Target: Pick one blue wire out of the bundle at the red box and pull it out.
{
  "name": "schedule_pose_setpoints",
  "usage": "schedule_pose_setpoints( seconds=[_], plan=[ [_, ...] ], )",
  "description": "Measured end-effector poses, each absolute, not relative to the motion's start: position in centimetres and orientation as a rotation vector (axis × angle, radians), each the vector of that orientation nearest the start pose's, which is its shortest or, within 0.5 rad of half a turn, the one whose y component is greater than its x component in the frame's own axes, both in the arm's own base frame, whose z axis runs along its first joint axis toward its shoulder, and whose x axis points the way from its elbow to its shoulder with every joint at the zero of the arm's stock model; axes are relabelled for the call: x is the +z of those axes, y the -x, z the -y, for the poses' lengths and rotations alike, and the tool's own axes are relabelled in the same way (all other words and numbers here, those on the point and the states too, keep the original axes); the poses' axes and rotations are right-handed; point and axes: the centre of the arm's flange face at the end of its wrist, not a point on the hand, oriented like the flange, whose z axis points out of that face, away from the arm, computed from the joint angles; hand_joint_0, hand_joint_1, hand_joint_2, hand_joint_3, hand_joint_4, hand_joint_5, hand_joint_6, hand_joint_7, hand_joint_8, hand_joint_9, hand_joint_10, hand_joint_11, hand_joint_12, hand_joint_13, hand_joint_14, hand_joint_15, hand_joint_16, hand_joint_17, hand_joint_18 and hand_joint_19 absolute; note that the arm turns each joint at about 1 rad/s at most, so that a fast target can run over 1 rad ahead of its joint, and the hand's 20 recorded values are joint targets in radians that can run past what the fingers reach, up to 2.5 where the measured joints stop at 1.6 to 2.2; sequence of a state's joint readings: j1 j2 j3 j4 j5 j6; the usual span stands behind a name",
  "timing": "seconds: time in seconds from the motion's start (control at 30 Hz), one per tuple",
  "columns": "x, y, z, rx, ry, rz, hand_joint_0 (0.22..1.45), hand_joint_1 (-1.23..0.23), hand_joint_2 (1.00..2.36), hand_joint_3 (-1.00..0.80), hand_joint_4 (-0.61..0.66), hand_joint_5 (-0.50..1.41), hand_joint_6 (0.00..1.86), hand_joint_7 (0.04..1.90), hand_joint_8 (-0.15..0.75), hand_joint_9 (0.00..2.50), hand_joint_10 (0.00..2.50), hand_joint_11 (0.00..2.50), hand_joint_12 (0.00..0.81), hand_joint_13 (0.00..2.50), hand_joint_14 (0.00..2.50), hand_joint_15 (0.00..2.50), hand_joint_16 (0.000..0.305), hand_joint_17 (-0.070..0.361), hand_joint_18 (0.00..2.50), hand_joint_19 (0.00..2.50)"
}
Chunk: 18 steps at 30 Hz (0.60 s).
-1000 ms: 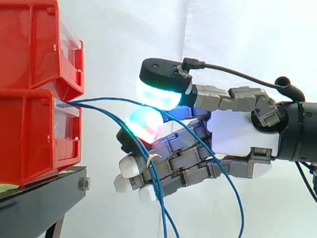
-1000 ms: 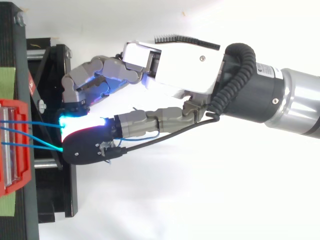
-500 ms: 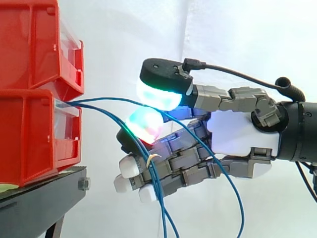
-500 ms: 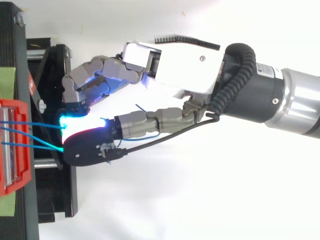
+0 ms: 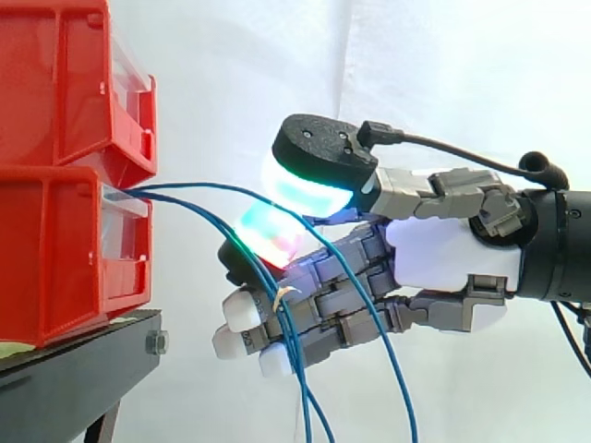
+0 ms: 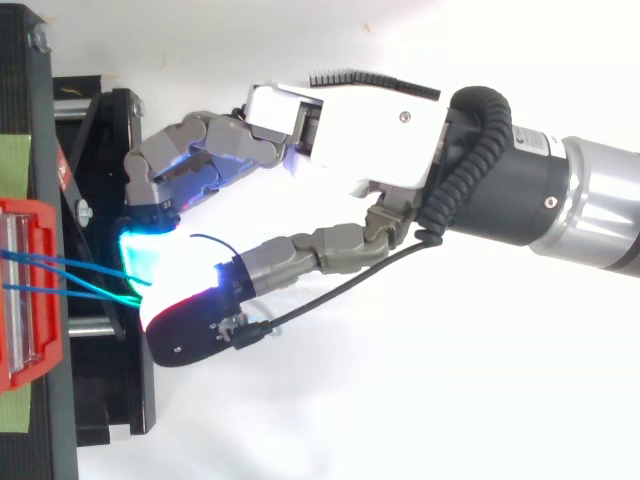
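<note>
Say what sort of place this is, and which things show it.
Probably a robotics lab test rig: a white curtain as backdrop, red bins stacked on a black stand, and a robot hand pinching a blue wire that runs from a bin.

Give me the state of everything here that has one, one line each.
Hand: partly open, thumb and finger pinching top wire.
Top wire: one end in lower bin, arching to hand, tail hanging.
Other wires: from lower bin, drooping in front of hand.
Upper bin: stacked on lower bin.
</note>
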State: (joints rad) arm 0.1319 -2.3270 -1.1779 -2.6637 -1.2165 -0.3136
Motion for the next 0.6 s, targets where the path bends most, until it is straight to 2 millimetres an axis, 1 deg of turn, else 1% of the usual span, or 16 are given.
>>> schedule_pose_setpoints(
  seconds=[0.23,0.27,0.4,0.6],
  plan=[
    [24.39,-77.77,6.63,0.866,-1.053,-1.102,0.53,-0.74,1.00,-0.44,0.18,-0.15,0.83,1.05,0.322,0.80,0.01,0.51,0.437,0.54,0.01,0.28,0.060,0.135,0.50,0.39],
    [24.38,-77.77,6.64,0.866,-1.054,-1.102,0.54,-0.74,1.00,-0.42,0.18,-0.15,0.83,1.08,0.320,0.80,0.01,0.51,0.434,0.53,0.01,0.28,0.059,0.133,0.50,0.39],
    [24.37,-77.76,6.66,0.864,-1.056,-1.101,0.57,-0.75,1.01,-0.35,0.16,-0.15,0.83,1.10,0.319,0.81,0.02,0.51,0.428,0.53,0.01,0.27,0.058,0.131,0.50,0.38],
    [24.37,-77.76,6.65,0.864,-1.055,-1.102,0.58,-0.74,1.01,-0.31,0.15,-0.15,0.84,1.11,0.320,0.81,0.01,0.52,0.429,0.54,0.01,0.27,0.058,0.130,0.50,0.39]
  ],
)
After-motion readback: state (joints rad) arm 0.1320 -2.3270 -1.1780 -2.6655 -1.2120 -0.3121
